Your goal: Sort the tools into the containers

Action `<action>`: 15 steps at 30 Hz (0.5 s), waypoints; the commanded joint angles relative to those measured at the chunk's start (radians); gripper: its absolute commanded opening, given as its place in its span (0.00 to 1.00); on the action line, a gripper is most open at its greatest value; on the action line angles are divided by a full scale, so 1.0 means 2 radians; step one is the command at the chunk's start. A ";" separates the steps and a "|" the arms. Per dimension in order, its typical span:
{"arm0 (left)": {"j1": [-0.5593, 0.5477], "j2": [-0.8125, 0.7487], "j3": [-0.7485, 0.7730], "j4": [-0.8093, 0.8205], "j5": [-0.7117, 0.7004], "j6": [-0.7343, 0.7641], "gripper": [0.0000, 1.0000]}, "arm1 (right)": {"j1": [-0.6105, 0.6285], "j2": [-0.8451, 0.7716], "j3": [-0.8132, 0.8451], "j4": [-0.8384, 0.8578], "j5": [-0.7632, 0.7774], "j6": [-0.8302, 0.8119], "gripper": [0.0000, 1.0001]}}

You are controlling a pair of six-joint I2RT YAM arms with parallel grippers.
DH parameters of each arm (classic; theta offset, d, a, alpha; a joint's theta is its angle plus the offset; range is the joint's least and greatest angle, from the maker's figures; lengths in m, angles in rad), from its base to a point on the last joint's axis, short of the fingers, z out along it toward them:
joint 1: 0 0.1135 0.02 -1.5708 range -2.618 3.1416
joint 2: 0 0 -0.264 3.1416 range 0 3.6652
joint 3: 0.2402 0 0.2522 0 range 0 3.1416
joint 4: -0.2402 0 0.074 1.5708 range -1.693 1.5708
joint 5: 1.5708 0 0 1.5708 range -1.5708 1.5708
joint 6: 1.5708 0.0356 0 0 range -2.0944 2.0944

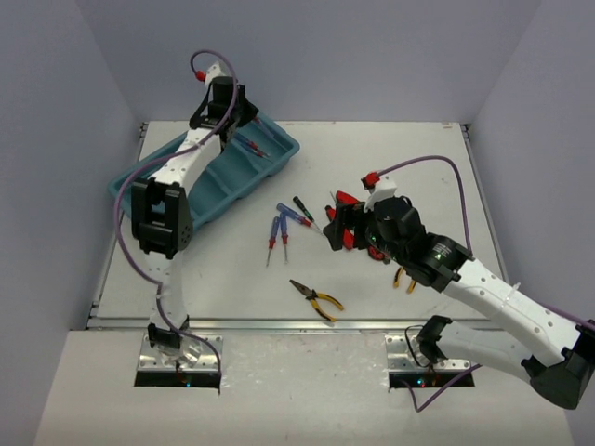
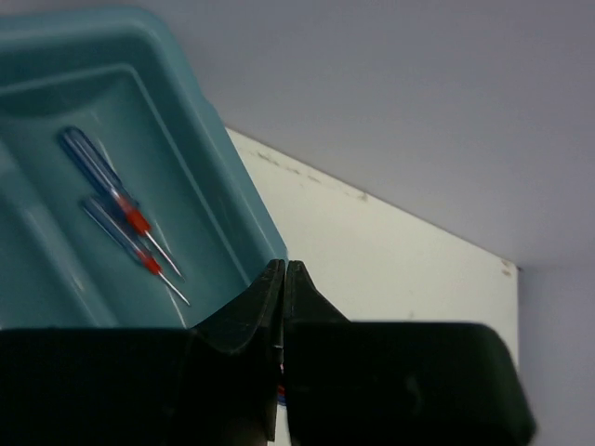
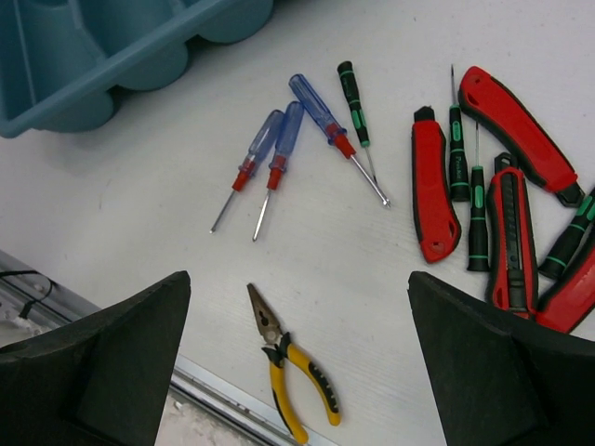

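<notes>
Close to the worktop's [image 1: 232,279] near edge lies a pair of yellow-handled pliers [image 3: 296,376], nose pointing toward the far side. In the right wrist view it sits between the right arm's black fingers [image 3: 112,362], which stand wide apart with nothing in them.

Beyond, toward the middle of the worktop, three loose blue-handled screwdrivers [image 3: 284,139] with red collars fan out beside one slim green-and-black screwdriver [image 3: 351,98]. Only that wrist view shows the whole heap of red-handled tools [image 3: 432,186] with black trim and further green-and-black screwdrivers [image 3: 477,204], mixed and touching. From overhead the right arm's wrist covers most of that heap.

Farthest off, the long teal-blue plastic tray [image 1: 279,153] lies askew toward the far left corner, and only the overhead view takes in its full length. The left wrist view shows clearly what is only a small red-and-blue mark from overhead: two stowed blue-handled screwdrivers [image 2: 116,200] lying side by side in the tray's end compartment. The left arm's black fingers [image 2: 279,302] are pressed together and empty. Their tips are by that compartment's rim, apart from both screwdrivers.
</notes>
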 commanded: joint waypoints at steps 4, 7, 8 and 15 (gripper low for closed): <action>0.017 0.179 0.252 -0.129 -0.040 0.026 0.53 | -0.004 -0.011 -0.017 -0.021 0.012 -0.018 0.99; 0.017 0.166 0.242 -0.112 -0.019 0.021 0.81 | -0.006 0.015 -0.002 -0.021 -0.008 -0.036 0.99; 0.017 0.150 0.231 -0.104 -0.011 0.021 0.84 | -0.007 0.028 0.004 -0.021 -0.017 -0.041 0.99; -0.004 -0.053 0.114 -0.088 0.004 0.059 1.00 | -0.016 0.201 0.096 -0.020 -0.072 -0.125 0.90</action>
